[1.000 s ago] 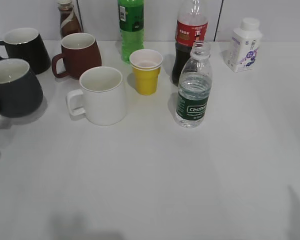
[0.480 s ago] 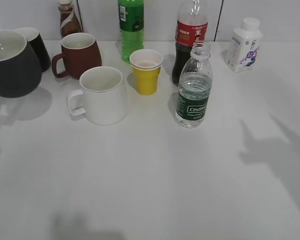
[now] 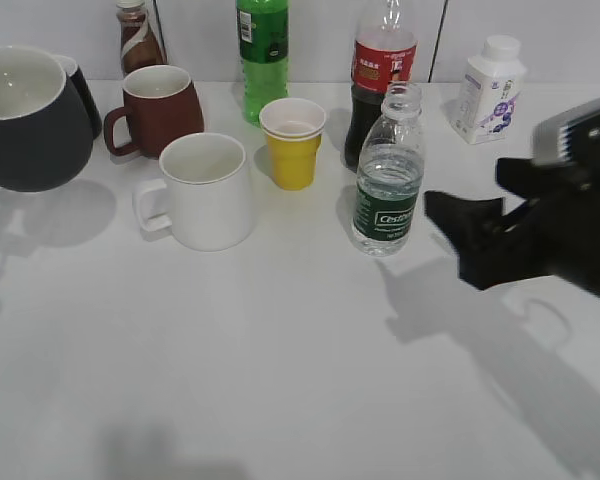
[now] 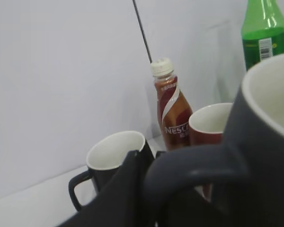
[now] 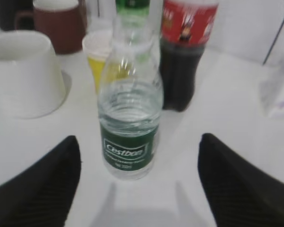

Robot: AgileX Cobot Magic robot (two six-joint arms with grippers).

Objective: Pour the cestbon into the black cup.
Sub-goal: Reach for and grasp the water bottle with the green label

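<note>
Right pincer spread wide apart, both dark fingers low in the wrist view with nothing between them. Water bottle directly ahead of that pincer, centred on the gap, upright on the tabletop, uncapped, partly filled, green label band facing the camera; not touching either finger. Beyond the bottle from the right pincer: cola bottle just behind and to one side, yellow paper cup behind, white mug off to the left, maroon mug further back. In the exterior view right pincer just beside the bottle, near but apart, arm coming in from the right edge. Left pincer clamped on the loop handle of the black cup, dark finger pressed against the handle; fingertips themselves hidden. Black cup lifted off the tabletop at the far left of the exterior view, its shadow below it, white inside visible, roughly upright. Behind the left pincer: glossy black mug, brown coffee bottle, green bottle. White milk bottle at the back right, well apart from both pincers.
</note>
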